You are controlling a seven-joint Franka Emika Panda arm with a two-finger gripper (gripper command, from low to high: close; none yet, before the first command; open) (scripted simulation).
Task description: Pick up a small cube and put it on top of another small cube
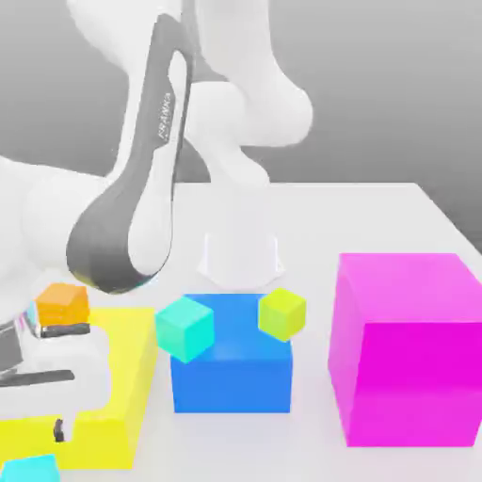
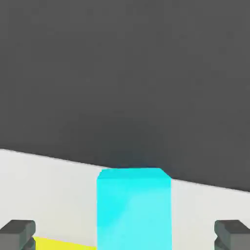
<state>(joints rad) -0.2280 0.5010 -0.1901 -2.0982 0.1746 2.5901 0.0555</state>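
The small bright cyan cube [image 1: 33, 468] sits at the near edge of the exterior view's left, just in front of the yellow block. In the hand view the cyan cube [image 2: 134, 207] stands upright between my two fingertips [image 2: 18, 233], with wide gaps on both sides. My gripper [image 2: 125, 234] is open and touches nothing. In the exterior view my gripper [image 1: 36, 438] hangs right above that cube, with one dark finger [image 1: 58, 430] showing. A turquoise-mint small cube [image 1: 185, 328] and a lime small cube [image 1: 282, 313] rest on the big blue block [image 1: 231, 377].
A yellow rectangular block [image 1: 122, 377] lies beside my hand, and its corner [image 2: 58, 242] appears in the hand view. A small orange cube [image 1: 61, 303] sits on top of it. A big magenta block [image 1: 409, 348] stands at the exterior view's right. The white table [image 1: 377, 216] extends behind.
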